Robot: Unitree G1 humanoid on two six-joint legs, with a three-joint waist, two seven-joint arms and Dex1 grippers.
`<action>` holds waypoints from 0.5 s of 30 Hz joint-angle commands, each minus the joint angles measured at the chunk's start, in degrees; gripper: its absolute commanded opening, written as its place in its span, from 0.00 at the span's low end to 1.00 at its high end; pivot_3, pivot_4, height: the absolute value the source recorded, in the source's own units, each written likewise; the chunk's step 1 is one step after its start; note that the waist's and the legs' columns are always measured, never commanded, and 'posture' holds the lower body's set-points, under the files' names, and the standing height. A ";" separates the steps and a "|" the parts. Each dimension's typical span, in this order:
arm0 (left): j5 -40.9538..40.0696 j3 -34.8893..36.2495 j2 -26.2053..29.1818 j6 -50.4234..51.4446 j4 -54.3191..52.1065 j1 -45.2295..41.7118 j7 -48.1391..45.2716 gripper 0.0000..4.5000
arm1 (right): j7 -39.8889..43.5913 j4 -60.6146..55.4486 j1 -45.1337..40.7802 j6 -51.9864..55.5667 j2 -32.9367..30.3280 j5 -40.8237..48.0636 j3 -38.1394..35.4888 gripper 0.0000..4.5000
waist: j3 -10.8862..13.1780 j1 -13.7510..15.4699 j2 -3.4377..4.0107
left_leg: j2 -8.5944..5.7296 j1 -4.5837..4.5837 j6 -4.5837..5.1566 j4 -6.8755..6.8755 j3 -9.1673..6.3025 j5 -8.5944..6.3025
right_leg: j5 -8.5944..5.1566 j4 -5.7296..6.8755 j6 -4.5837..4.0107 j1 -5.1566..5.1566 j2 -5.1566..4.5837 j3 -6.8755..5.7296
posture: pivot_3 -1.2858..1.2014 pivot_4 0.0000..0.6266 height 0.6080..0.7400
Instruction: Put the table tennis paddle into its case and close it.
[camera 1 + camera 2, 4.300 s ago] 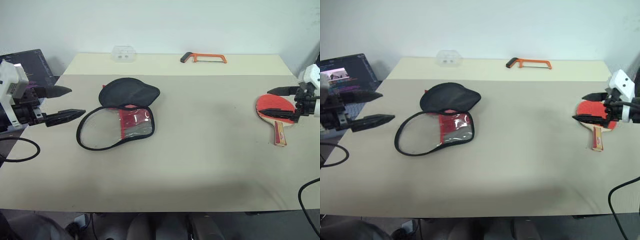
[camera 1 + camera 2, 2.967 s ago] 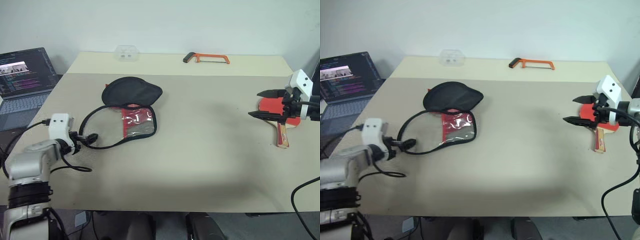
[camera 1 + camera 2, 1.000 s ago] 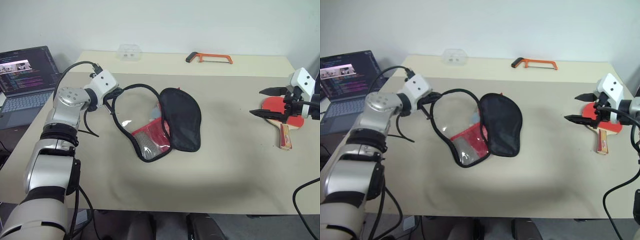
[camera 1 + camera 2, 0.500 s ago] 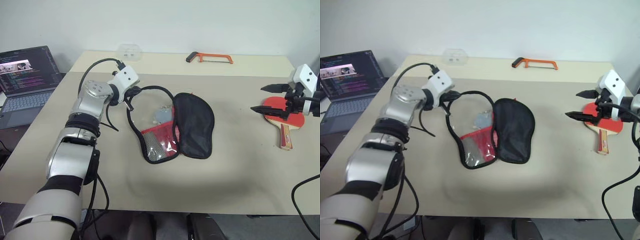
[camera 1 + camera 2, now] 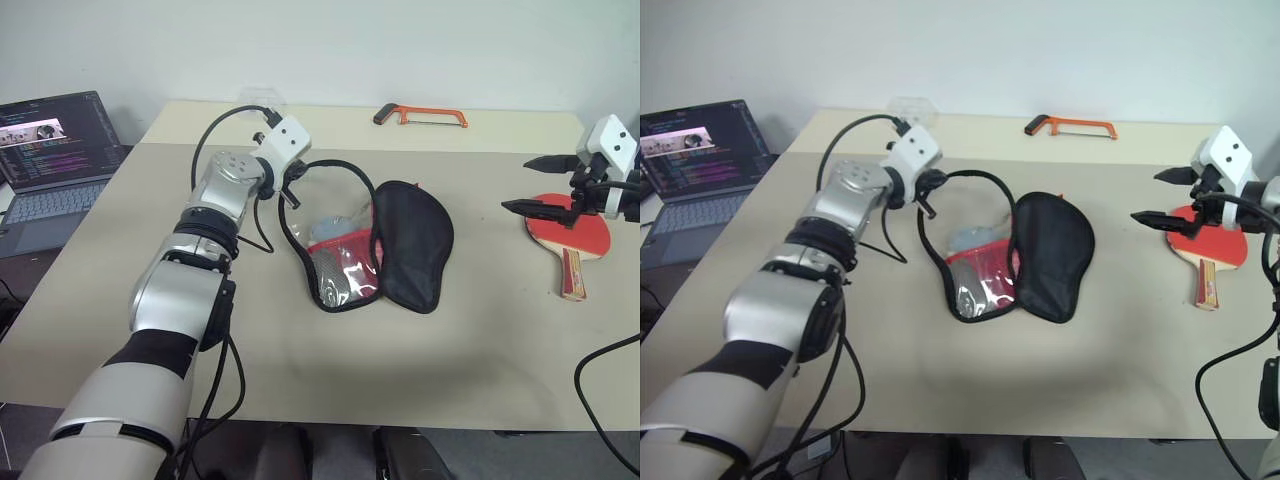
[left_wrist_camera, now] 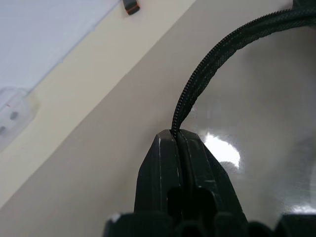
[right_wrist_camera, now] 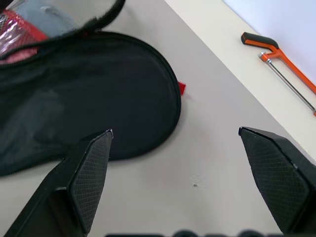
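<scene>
The case (image 5: 412,245) lies open at the table's middle, its black half on the right and its clear and red half (image 5: 340,262) on the left. My left gripper (image 5: 292,190) is shut on the case's black zipper rim (image 6: 217,54), holding it up off the table. The table tennis paddle (image 5: 570,232) lies red face up at the right edge, handle (image 5: 570,275) toward me. My right gripper (image 5: 520,183) hovers open just left of the paddle, above the table, with nothing between its fingers (image 7: 89,173).
An orange hacksaw (image 5: 420,115) lies at the table's far edge. A clear plastic box (image 5: 908,106) sits at the far left of the table behind my left arm. An open laptop (image 5: 50,140) stands beyond the table's left edge.
My left gripper has pulled the case by its zipper rim to the right, toward the table's middle. The right gripper stays open beside the paddle.
</scene>
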 commanded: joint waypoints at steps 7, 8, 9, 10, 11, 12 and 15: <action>0.35 1.77 -4.35 0.93 3.29 -5.16 6.11 0.01 | -0.81 0.67 -2.59 -1.65 0.06 -0.36 -0.38 1.00 | 0.01 -0.01 -0.02 | 0.00 0.01 -0.01 -0.01 0.01 0.00 | 0.00 0.00 0.00 0.00 0.01 0.01 | 0.52 0.24 1.00; 0.76 1.52 -4.40 0.66 3.73 -5.57 6.49 0.01 | -0.87 0.90 -2.80 -1.75 0.11 -0.44 -0.34 1.00 | 0.01 -0.03 -0.01 | 0.00 0.01 -0.02 -0.02 0.00 0.01 | 0.00 0.00 0.00 0.00 0.02 0.02 | 0.52 0.24 1.00; 1.33 1.14 -4.35 0.39 4.21 -6.09 7.04 0.01 | -0.93 1.07 -2.96 -1.85 0.15 -0.51 -0.29 1.00 | 0.01 -0.04 -0.01 | 0.00 0.02 -0.02 -0.02 0.00 0.01 | 0.00 0.01 0.00 0.00 0.02 0.03 | 0.52 0.24 1.00; 1.91 0.75 -4.25 0.15 4.63 -6.55 7.57 0.01 | -0.98 1.22 -3.08 -1.94 0.19 -0.56 -0.22 1.00 | 0.01 -0.04 -0.01 | -0.01 0.03 -0.02 -0.03 0.00 0.01 | 0.00 0.01 0.00 0.00 0.03 0.04 | 0.52 0.24 1.00; 2.55 0.42 -4.08 -0.07 5.08 -7.08 8.37 0.01 | -1.05 1.34 -3.17 -2.01 0.26 -0.61 -0.19 1.00 | 0.01 -0.04 -0.01 | -0.02 0.03 -0.02 -0.03 0.00 0.01 | 0.00 0.01 0.00 0.00 0.03 0.04 | 0.52 0.24 1.00; 3.02 0.28 -3.95 -0.19 5.46 -7.53 9.04 0.01 | -1.11 1.44 -3.23 -2.09 0.33 -0.65 -0.17 1.00 | 0.01 -0.02 -0.01 | -0.01 0.02 -0.02 -0.03 0.00 0.01 | 0.00 0.00 0.00 0.00 0.03 0.03 | 0.52 0.24 1.00; 3.50 0.78 -4.00 -0.11 6.42 -8.72 10.30 0.01 | -1.34 1.59 -3.04 -2.34 0.63 -0.71 -0.14 1.00 | 0.01 0.01 -0.02 | -0.02 0.02 -0.02 -0.03 0.00 0.01 | 0.00 0.00 0.00 0.00 0.02 0.03 | 0.52 0.24 1.00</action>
